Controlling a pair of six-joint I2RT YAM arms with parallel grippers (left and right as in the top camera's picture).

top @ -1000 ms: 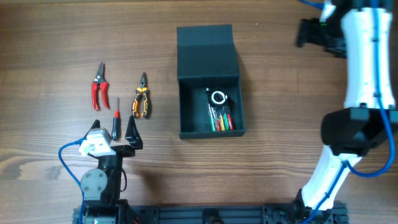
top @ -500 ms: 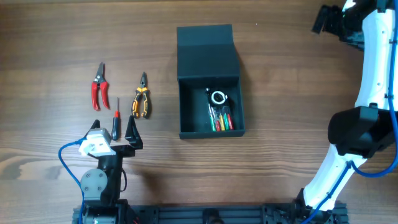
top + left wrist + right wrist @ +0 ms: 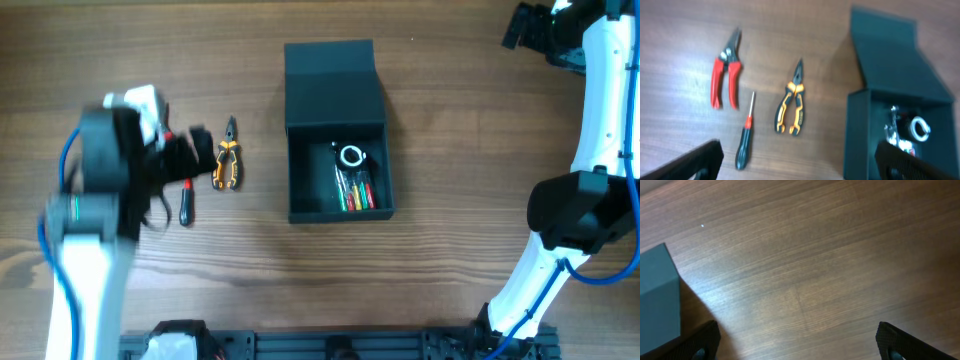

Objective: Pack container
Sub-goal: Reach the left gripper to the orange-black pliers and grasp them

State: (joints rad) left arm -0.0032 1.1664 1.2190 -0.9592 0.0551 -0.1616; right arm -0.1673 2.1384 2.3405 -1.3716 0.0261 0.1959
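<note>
The dark teal-grey container [image 3: 338,209] stands open mid-table, its lid [image 3: 333,85] lying flat behind it. Inside lie several coloured-handled screwdrivers [image 3: 355,190] and a white ring-shaped item [image 3: 350,156]. The container also shows in the left wrist view [image 3: 857,135]. Orange pliers [image 3: 227,165], a red-and-black screwdriver [image 3: 186,203] and red pruners [image 3: 725,80] lie on the table to its left. My left gripper [image 3: 190,150], blurred, hovers open and empty above these tools [image 3: 800,165]; its arm hides the pruners from overhead. My right gripper [image 3: 525,25] is open and empty at the far right corner [image 3: 800,345].
Wooden tabletop [image 3: 460,150] all round. The right arm's white links [image 3: 600,100] stand along the right edge. A corner of the container [image 3: 657,300] shows at the left of the right wrist view.
My left arm has swung up from the table's front edge to above the hand tools. My right gripper has moved right to the far corner and now holds still.
</note>
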